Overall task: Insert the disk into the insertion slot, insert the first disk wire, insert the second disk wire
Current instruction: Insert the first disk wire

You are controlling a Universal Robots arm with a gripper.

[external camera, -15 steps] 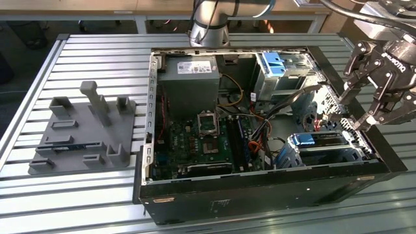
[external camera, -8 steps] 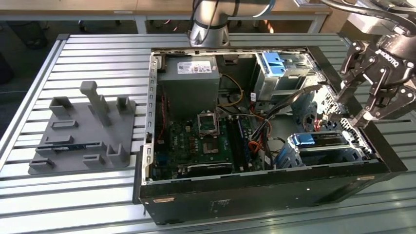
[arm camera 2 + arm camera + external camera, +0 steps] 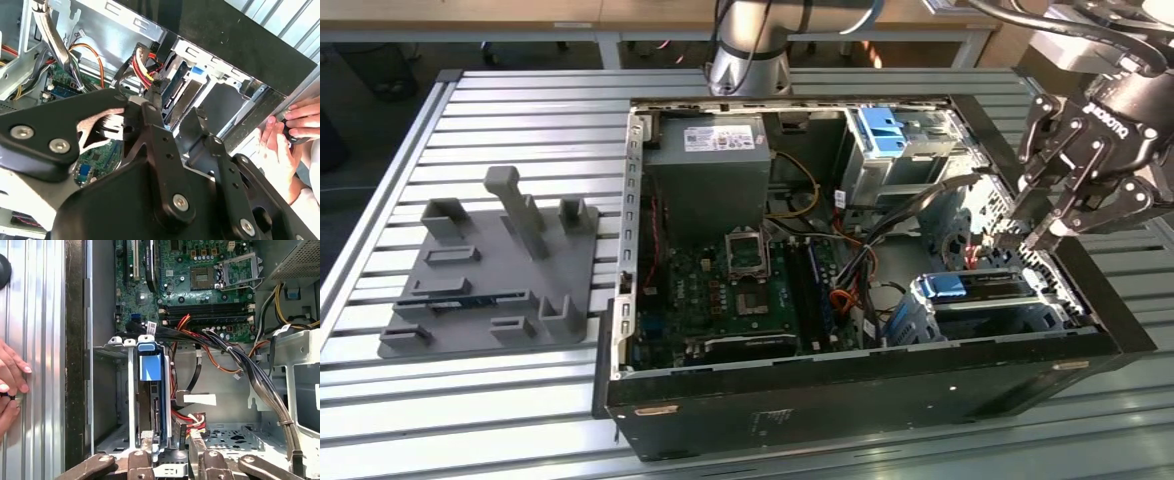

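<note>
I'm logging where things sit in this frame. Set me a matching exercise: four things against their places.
Things:
1. disk
2. power supply
3. grey fixture
4. hand

Places:
A. standing on the table, at the exterior view's left of the case
B. seated in the insertion slot
C. outside the case, by the wall nearest the insertion slot
D. inside the case, at its far end in the exterior view

Pairs: 1-B, 2-D, 3-A, 4-C
</note>
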